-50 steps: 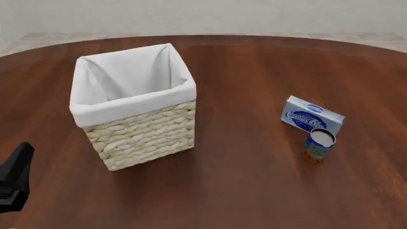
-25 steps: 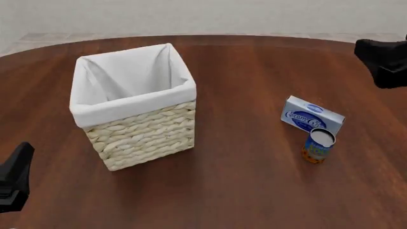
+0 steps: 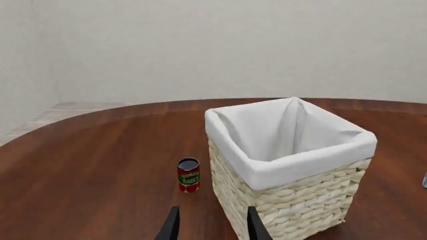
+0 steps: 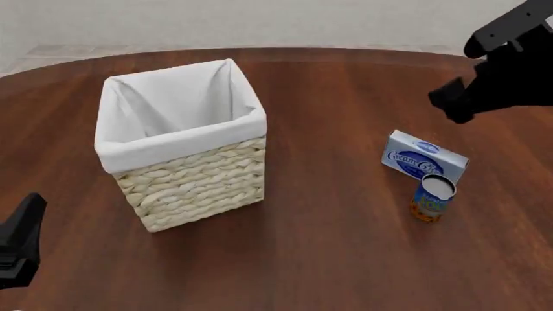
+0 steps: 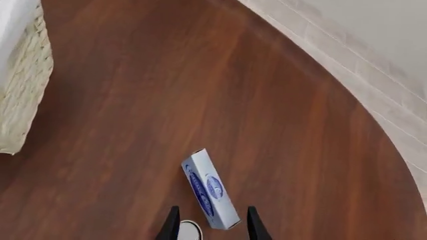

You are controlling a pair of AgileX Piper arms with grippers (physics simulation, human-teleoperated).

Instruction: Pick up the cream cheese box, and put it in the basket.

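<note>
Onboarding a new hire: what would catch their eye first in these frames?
The basket, big, wicker and white-lined, standing on the table's left half. Next the right gripper, open, poised above the cream cheese box at the right, with a small can right beside the box. A red can shows only from the left wrist.

A tall square basket [image 3: 293,200] of cream woven wicker with a white cloth liner folded over its rim is seen standing on a dark brown wooden table [image 3: 87,165]. A small red cylindrical can [image 3: 189,175] with a dark top is placed just beside it, at the basket's nine o'clock. Two dark fingertips [image 3: 172,226] of the left gripper [image 3: 211,226] are held apart, with nothing between them.
</note>
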